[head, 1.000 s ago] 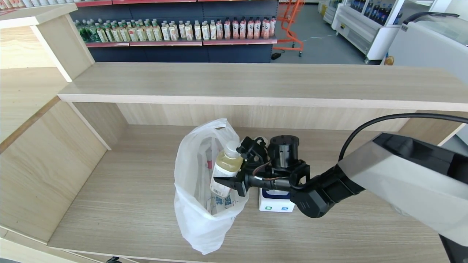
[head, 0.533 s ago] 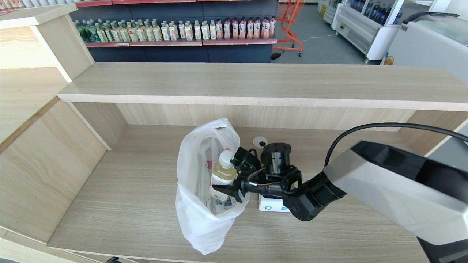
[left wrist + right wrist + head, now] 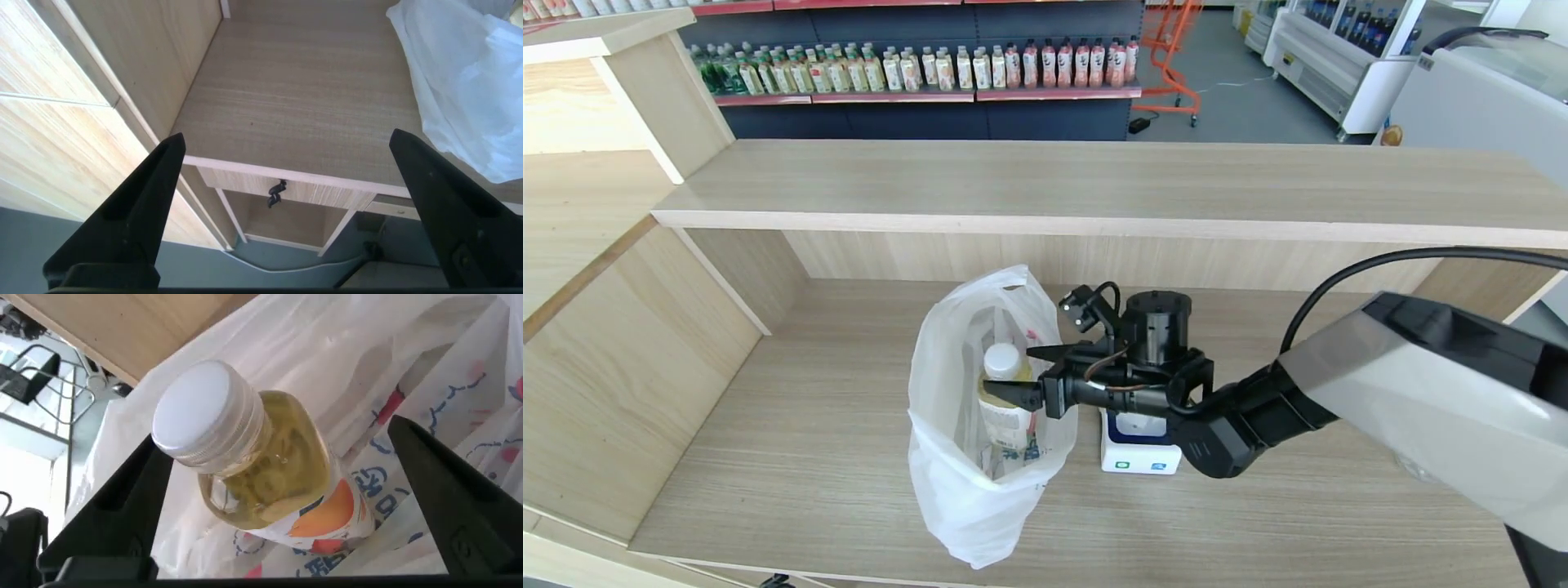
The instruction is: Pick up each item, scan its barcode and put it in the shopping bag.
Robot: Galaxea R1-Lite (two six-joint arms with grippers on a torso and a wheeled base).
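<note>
Bottle had white cap, pale yellow liquid, orange-and-white label. Shopping bag was translucent white. Counter was light woodgrain.

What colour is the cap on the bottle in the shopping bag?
White; the cap on the bottle shows best in the right wrist view.

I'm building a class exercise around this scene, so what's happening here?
The right claw is open at the mouth of the white shopping bag, its fingers either side of a white-capped bottle of yellowish drink standing inside the bag. A small white box, likely the scanner, sits on the wooden counter beside the bag. The left claw is open and empty, off the counter's front edge.
</note>
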